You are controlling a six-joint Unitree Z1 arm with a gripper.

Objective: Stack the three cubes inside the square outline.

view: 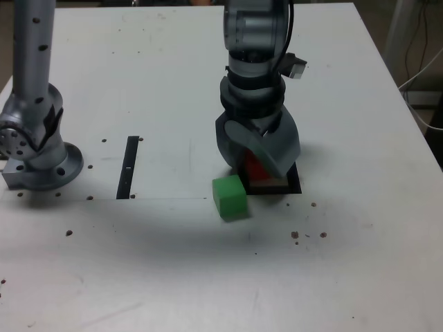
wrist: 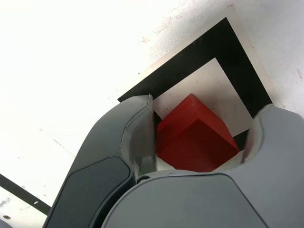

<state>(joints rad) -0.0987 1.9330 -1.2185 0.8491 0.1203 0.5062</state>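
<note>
A red cube [view: 252, 166] [wrist: 194, 137] sits inside the square outline [view: 296, 185] [wrist: 190, 61] of thick black tape. My gripper [view: 259, 173] [wrist: 204, 114] is lowered over it with one jaw on each side. The jaws stand open: one finger [wrist: 142, 137] is close against the cube, and a thin gap shows at the other finger [wrist: 270, 152]. A green cube [view: 229, 197] rests on the table just outside the outline, towards the exterior view's left and front, close to the gripper's near jaw. A dull tan patch shows under the red cube in the exterior view; I cannot tell what it is.
A straight black tape strip [view: 129, 166] [wrist: 23, 192] lies on the white table [view: 173, 277] towards the exterior view's left. A grey metal arm base [view: 38, 155] stands at the far left edge. Small dark specks dot the tabletop.
</note>
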